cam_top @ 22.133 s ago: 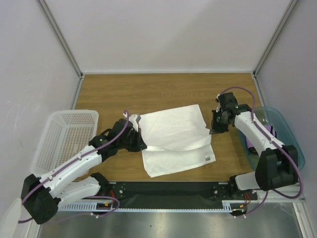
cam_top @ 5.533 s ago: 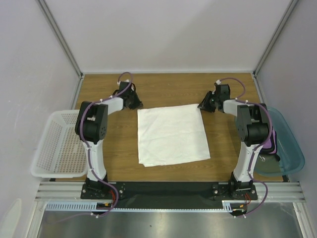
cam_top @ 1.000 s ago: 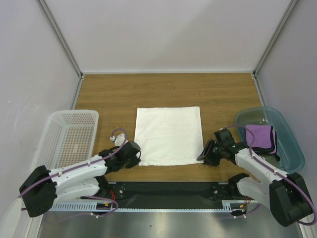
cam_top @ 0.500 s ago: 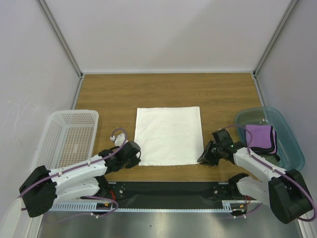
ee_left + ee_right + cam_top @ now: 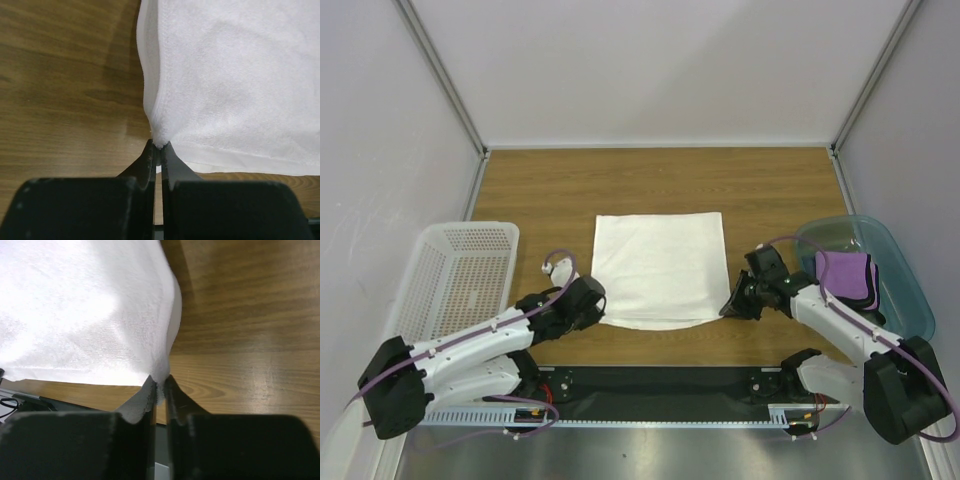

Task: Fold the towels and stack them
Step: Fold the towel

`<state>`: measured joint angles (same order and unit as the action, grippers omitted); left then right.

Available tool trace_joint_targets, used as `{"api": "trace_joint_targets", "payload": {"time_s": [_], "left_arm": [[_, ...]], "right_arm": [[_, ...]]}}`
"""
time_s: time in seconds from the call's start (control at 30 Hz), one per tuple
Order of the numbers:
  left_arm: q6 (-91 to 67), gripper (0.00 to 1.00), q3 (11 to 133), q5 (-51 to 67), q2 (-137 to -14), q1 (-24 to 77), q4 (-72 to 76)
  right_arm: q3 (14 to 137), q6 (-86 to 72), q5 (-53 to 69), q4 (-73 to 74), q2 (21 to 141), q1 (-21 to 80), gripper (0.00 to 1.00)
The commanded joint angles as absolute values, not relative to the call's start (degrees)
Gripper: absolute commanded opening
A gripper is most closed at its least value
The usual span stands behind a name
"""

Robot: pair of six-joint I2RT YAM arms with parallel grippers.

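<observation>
A: Left gripper [image 5: 158,151], what's it doing?
B: Clamped on the white towel [image 5: 658,268]. It has the 7 o'clock corner. The wrist view shows the cloth tip nipped between the black fingers [image 5: 172,167], and the corner is pulled up off the wood.

A: Right gripper [image 5: 159,388]?
B: Same, grasping the white towel at its 5 o'clock corner, with a peak of cloth caught between the tips. The jaws are nearly together with only fabric between them.

A: Where's the towel?
B: Middle of the table [image 5: 650,185], folded to a rough square. The far edge at 12 o'clock lies flat. The near edge at 6 o'clock sags in a curve between the two pinched corners.

A: Other towels?
B: The purple towel [image 5: 848,278] is at 3 o'clock, lying in the teal bin [image 5: 908,282], well apart from the white one. There's a dark edge under it; I can't tell what that is.

A: Anything else?
B: The white basket [image 5: 450,290] is at 9 o'clock, beside the left arm.
</observation>
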<state>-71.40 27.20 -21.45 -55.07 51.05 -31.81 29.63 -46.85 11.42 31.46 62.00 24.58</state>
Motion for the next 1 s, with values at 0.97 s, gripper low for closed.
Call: {"api": "trace_joint_targets", "payload": {"time_s": [0.97], "left_arm": [[-48.1, 0.0, 56.5, -20.6, -76.5, 29.2, -23.8]], "right_arm": [[63.3, -33.0, 19.7, 20.6, 90.6, 11.8, 0.0]]}}
